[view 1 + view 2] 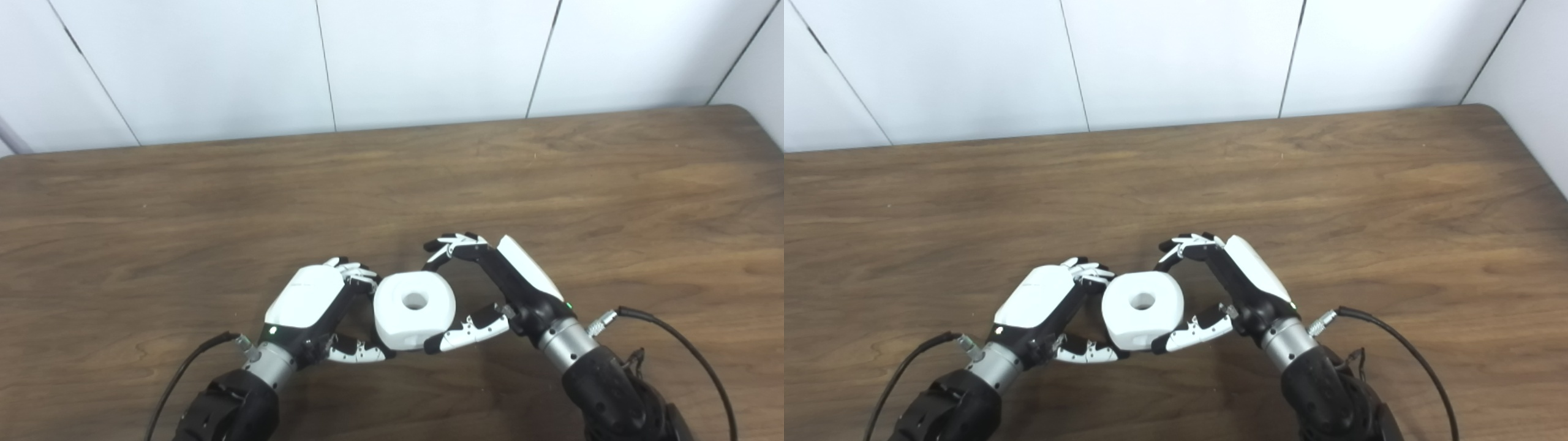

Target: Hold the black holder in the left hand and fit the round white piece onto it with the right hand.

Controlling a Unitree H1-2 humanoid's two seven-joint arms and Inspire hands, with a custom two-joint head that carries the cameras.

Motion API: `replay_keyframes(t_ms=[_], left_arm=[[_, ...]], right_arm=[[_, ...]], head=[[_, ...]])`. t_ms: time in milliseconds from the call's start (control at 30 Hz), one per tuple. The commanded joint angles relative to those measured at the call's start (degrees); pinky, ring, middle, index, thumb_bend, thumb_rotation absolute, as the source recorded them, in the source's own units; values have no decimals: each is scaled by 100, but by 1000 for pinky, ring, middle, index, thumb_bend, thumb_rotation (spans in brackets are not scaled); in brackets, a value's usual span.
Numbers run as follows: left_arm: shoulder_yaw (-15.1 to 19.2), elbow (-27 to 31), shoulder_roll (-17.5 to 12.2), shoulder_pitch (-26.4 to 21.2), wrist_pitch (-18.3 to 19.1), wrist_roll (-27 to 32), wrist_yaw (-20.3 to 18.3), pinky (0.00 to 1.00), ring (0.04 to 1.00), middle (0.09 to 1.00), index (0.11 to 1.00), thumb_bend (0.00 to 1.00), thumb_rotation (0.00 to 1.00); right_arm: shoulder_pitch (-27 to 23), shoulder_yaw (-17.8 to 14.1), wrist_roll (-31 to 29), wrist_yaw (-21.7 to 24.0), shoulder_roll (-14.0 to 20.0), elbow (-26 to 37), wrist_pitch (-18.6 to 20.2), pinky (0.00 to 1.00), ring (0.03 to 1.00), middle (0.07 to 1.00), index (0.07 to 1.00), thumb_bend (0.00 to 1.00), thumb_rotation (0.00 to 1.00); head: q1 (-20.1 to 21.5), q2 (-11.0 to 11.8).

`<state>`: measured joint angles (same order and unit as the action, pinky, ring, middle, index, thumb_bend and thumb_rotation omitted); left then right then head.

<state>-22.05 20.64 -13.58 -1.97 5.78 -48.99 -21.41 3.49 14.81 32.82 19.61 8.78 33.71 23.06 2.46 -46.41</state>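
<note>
The round white piece [414, 309], a thick disc with a hole in its middle, is held low over the table between both hands. My right hand [490, 288] is shut on it, thumb against its near rim and curled fingers [453, 245] at its far rim. My left hand [318, 306] is closed at the piece's left side, fingers [358, 275] by the rim and thumb [358, 352] reaching under it. The black holder does not show; the white piece and my left hand cover whatever sits beneath.
A brown wooden table [551, 184] stretches out on all sides, with a white panelled wall [429, 55] behind its far edge. Black cables [686, 343] trail from both wrists near the front edge.
</note>
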Motion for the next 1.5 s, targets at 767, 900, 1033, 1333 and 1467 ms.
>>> replay_keyframes(t_ms=[767,900,1033,1333,1467], left_arm=[[-17,28,-46,-57,-10,-16,-81,952,864,776,486,521,51],[-14,19,-37,-60,-6,-20,-70,952,863,775,486,521,51],[-14,-6,-37,-78,-12,-16,-67,955,865,776,486,521,51],[2,-74,-52,-92,-66,6,5,953,861,774,486,522,51],[30,-45,-66,-88,-37,42,-42,960,864,775,486,521,51]], right_arm=[[-344,64,96,671,355,241,358,1000,1000,993,880,1000,449],[-384,7,150,875,373,257,381,1000,1000,1000,933,1000,457],[-422,-27,235,988,401,253,377,1000,1000,1000,955,1000,460],[-433,-157,303,1126,402,291,378,1000,1000,1000,960,1000,451],[-413,-268,312,1246,402,367,383,1000,1000,1000,957,1000,460]], head=[[-17,-7],[-9,-19],[-10,-8],[-6,33],[7,40]])
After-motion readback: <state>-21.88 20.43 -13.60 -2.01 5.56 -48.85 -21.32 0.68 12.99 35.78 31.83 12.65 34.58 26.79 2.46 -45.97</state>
